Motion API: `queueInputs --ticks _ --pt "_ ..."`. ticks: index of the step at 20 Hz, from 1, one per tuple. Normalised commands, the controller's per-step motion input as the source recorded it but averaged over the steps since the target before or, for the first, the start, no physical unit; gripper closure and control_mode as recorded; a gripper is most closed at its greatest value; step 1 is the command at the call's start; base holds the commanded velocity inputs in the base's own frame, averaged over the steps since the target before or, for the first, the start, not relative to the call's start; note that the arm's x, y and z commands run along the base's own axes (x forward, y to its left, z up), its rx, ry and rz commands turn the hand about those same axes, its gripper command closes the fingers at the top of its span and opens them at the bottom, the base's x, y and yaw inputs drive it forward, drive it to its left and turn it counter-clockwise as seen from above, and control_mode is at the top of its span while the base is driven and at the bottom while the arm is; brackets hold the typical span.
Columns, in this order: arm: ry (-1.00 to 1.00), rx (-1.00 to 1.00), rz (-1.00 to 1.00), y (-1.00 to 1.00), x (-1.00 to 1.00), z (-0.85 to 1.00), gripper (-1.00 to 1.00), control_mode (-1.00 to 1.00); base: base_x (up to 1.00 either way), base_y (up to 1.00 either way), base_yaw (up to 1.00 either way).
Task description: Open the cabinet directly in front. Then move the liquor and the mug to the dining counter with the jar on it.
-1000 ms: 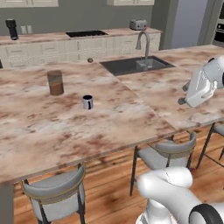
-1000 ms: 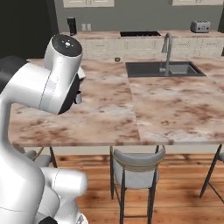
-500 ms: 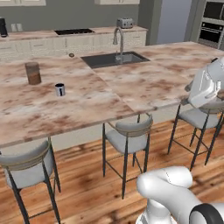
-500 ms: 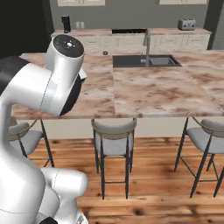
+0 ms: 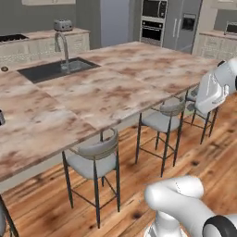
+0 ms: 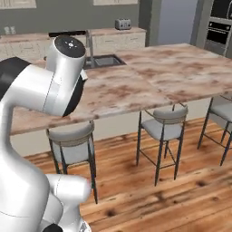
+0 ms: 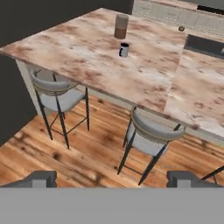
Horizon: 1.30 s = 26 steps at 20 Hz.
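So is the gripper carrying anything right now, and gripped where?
Nothing is held. The gripper is open, with nothing between its fingertips; the mug stands on the dining counter beside the jar.

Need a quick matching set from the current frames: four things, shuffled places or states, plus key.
Things:
1. mug
2. jar
3. toaster
4. gripper

Places or states:
A. on the back counter, behind the sink
B. open, holding nothing
C. on the dining counter, glass with brown contents
D. on the dining counter, small, dark handle

Pairs: 1-D, 2-C, 3-A, 4-B
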Motion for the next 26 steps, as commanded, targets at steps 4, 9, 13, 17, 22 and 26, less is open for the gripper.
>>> queueInputs --ticks 4,9,13,17,22,26 --pt "0.0 0.0 0.0 0.0 0.0 0.0 -1.0 1.0 0.1 -0.03 -0.98" --pt "0.0 0.0 0.0 0.0 0.0 0.0 -1.0 1.0 0.32 0.0 -0.95" --pt "0.0 0.0 0.0 0.0 0.0 0.0 -1.0 1.0 0.26 0.0 -0.98" --pt "0.0 0.0 0.0 0.0 0.0 0.0 -1.0 1.0 0.22 0.15 -0.89" --pt "0.0 0.0 0.0 0.0 0.0 0.0 -1.0 1.0 0.04 0.2 -0.09" --pt "0.0 0.0 0.0 0.0 0.0 0.0 -1.0 1.0 0.1 1.0 -0.28"
